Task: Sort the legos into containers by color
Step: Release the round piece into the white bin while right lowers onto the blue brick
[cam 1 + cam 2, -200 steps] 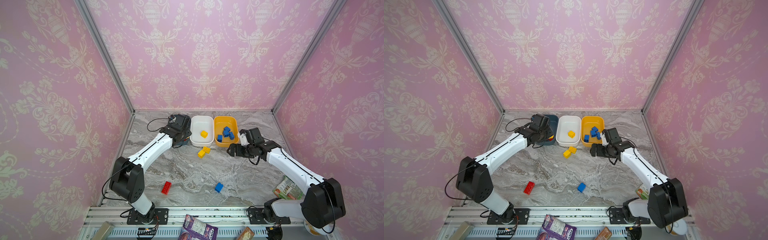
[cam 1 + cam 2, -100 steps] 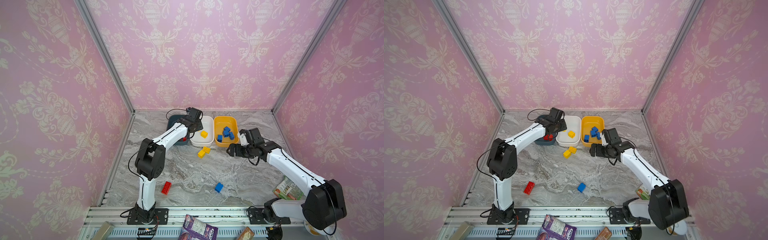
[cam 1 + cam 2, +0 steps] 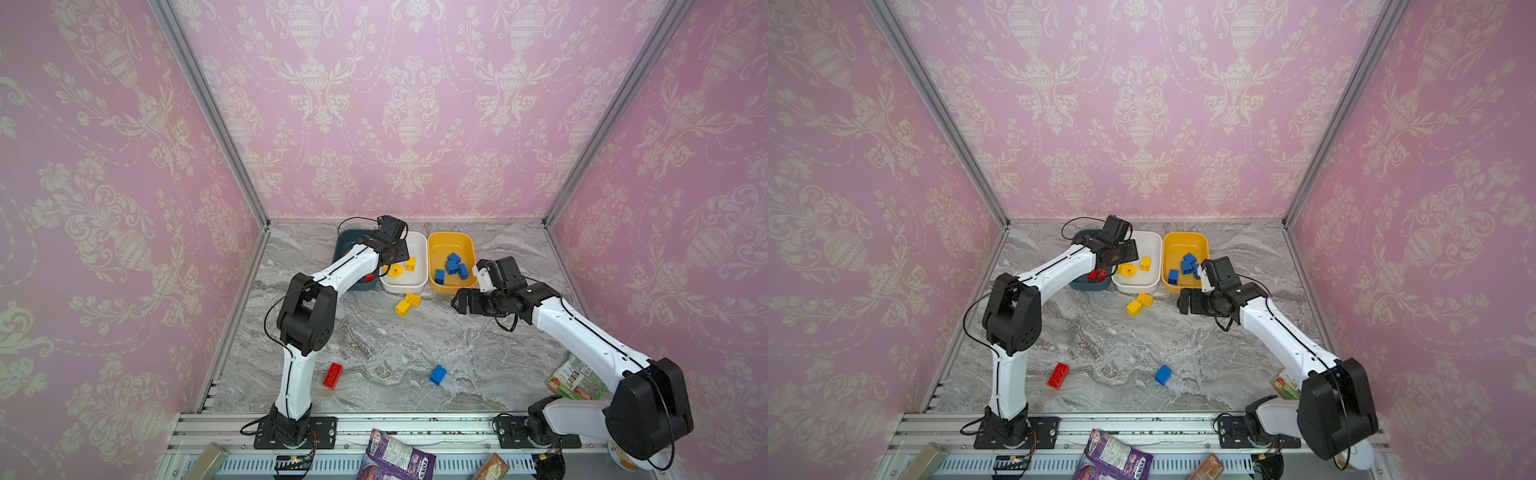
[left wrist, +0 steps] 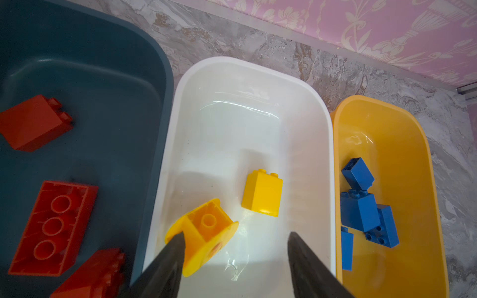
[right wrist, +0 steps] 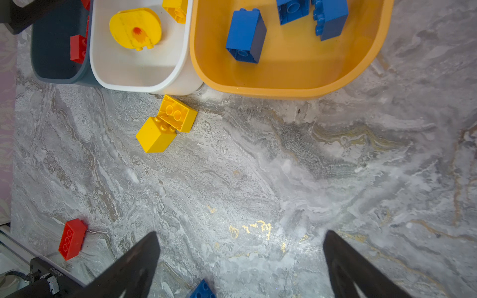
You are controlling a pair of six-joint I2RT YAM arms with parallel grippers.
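My left gripper point(image 4: 236, 234) hangs open over the white tub point(image 4: 245, 67). A round yellow piece point(image 4: 206, 232) lies in the tub against one finger, next to a yellow brick point(image 4: 262, 192). Three red bricks point(image 4: 54, 224) lie in the dark teal tub point(image 4: 103, 85), and several blue bricks point(image 4: 361, 209) in the yellow-orange tub point(image 4: 413, 121). On the table lie two yellow bricks point(image 3: 407, 303), a red brick point(image 3: 332, 375) and a blue brick point(image 3: 437, 375). In front of the orange tub my right gripper point(image 5: 240, 233) is open and holds nothing above bare marble.
Near the right arm's base a green snack packet point(image 3: 575, 376) lies on the table. A purple packet point(image 3: 395, 457) and a brown one point(image 3: 492, 467) sit on the front rail. Pink walls close in three sides.
My left gripper swung from the teal tub over to the white tub and opened. The round yellow piece now lies in the white tub. The right arm has not moved.
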